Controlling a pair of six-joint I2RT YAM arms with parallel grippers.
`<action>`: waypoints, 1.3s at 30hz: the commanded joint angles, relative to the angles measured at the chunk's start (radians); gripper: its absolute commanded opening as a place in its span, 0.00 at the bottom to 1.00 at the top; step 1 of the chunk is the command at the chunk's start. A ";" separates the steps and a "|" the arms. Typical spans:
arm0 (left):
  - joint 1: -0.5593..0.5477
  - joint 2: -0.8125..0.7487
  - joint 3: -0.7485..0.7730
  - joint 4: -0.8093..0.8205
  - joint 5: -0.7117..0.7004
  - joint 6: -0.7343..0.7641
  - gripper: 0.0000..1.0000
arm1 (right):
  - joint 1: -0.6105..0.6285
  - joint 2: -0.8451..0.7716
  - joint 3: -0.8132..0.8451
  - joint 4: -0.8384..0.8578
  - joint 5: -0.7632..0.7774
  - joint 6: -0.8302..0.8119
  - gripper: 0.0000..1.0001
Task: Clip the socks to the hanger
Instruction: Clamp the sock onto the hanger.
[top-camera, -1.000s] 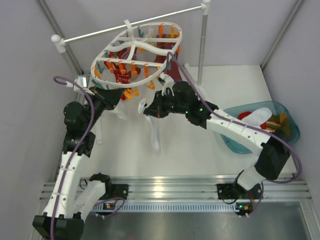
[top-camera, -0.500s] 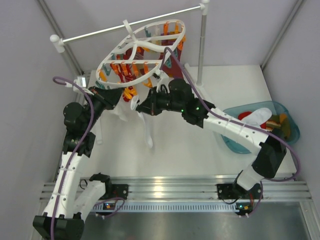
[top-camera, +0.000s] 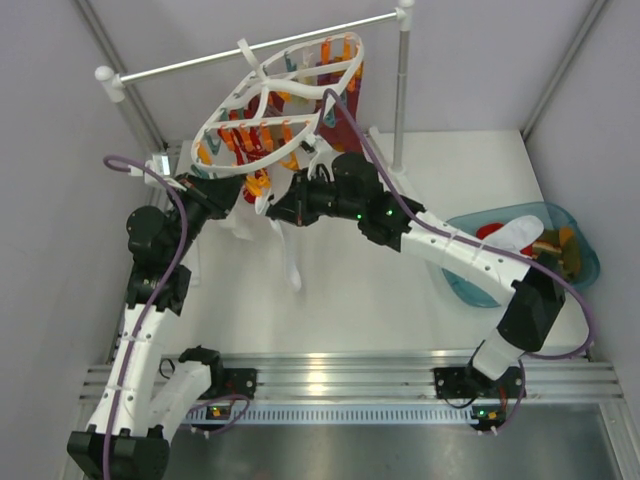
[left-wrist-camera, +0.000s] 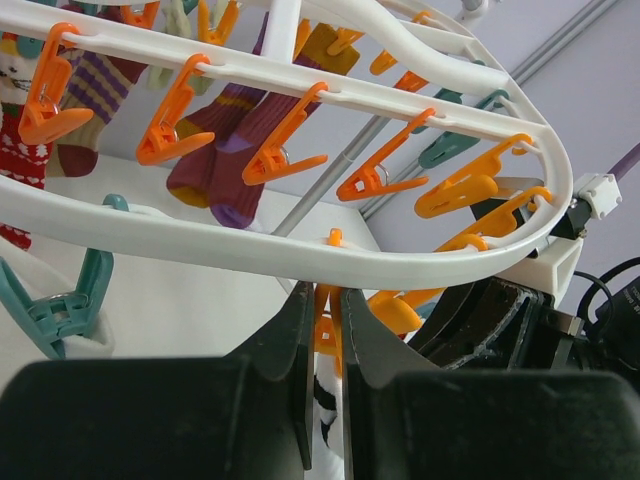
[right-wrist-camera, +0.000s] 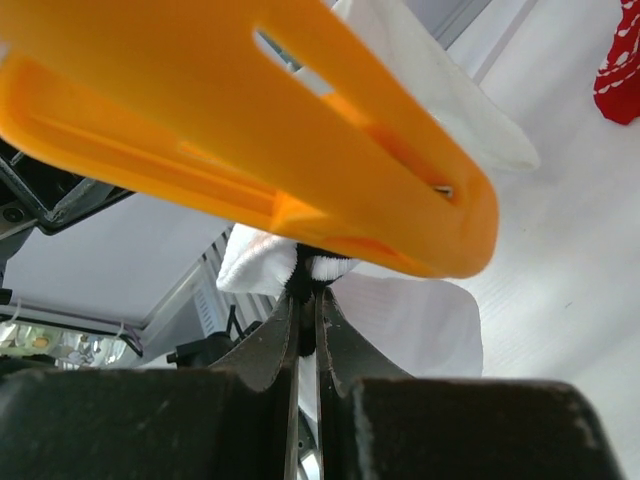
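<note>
The white oval hanger (top-camera: 262, 98) hangs tilted from the rail, with orange, red and teal clips; its rim crosses the left wrist view (left-wrist-camera: 250, 250). Maroon striped socks (left-wrist-camera: 225, 150) hang clipped under it. My left gripper (top-camera: 243, 193) is shut on the handles of an orange clip (left-wrist-camera: 332, 312) under the near rim. My right gripper (top-camera: 272, 213) is shut on the black-striped cuff of a white sock (right-wrist-camera: 400, 320), held right below the big orange clip (right-wrist-camera: 250, 130). The sock's foot dangles over the table (top-camera: 291, 262). The same sock shows between my left fingers (left-wrist-camera: 326, 400).
A white-and-metal rail stand (top-camera: 402, 100) carries the hanger at the back. A translucent blue basin (top-camera: 585, 262) at the right holds several more socks. A red sock (right-wrist-camera: 622, 60) hangs at the right wrist view's corner. Grey walls close in left and right.
The hanger has tipped up and swung toward the back right. My right gripper has carried the white sock to the left, up under the clip. My left arm has barely moved.
</note>
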 joint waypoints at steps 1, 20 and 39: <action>-0.002 -0.007 -0.021 -0.011 0.024 -0.007 0.00 | 0.013 0.017 0.076 0.088 0.007 -0.002 0.00; -0.002 -0.009 -0.032 -0.032 0.032 -0.022 0.00 | 0.015 0.040 0.081 0.203 -0.007 0.033 0.00; -0.002 -0.032 0.000 -0.069 -0.031 -0.019 0.57 | 0.013 0.011 0.006 0.212 -0.030 0.032 0.00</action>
